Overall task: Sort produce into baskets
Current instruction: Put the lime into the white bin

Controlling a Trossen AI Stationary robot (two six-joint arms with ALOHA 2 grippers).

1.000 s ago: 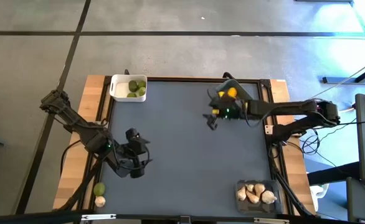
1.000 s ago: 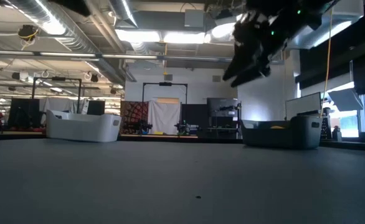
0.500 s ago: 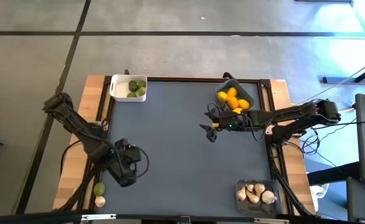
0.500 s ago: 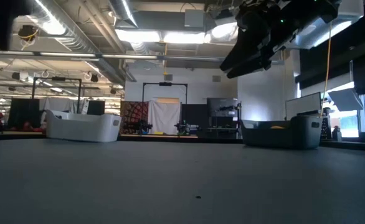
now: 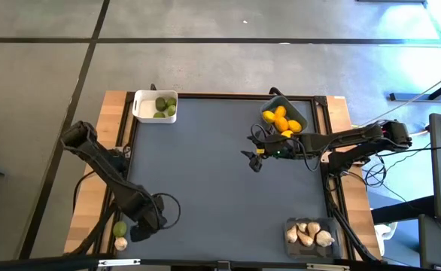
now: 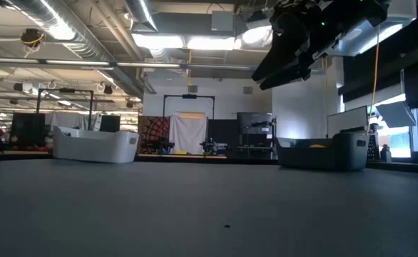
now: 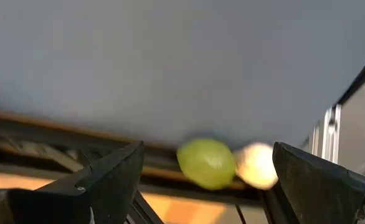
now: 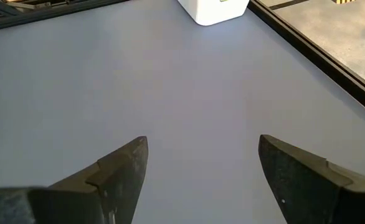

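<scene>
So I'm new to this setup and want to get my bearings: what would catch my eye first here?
Probably the left gripper, open at the table's near left corner, facing a green fruit and a garlic bulb lying loose on the grey table top. Next, the three filled baskets: white basket with green fruit far left, blue-grey basket of lemons far right, beside the open right gripper, and clear basket of garlic near right.

White basket at the table's far left corner, holding green fruits. Blue-grey basket near the far right corner, set at an angle, with yellow-orange lemons inside. Clear basket at the near right corner, filled with whitish garlic bulbs. Two pieces lie unsorted on the grey table top at the near left corner — a green fruit and a garlic bulb, side by side.
</scene>
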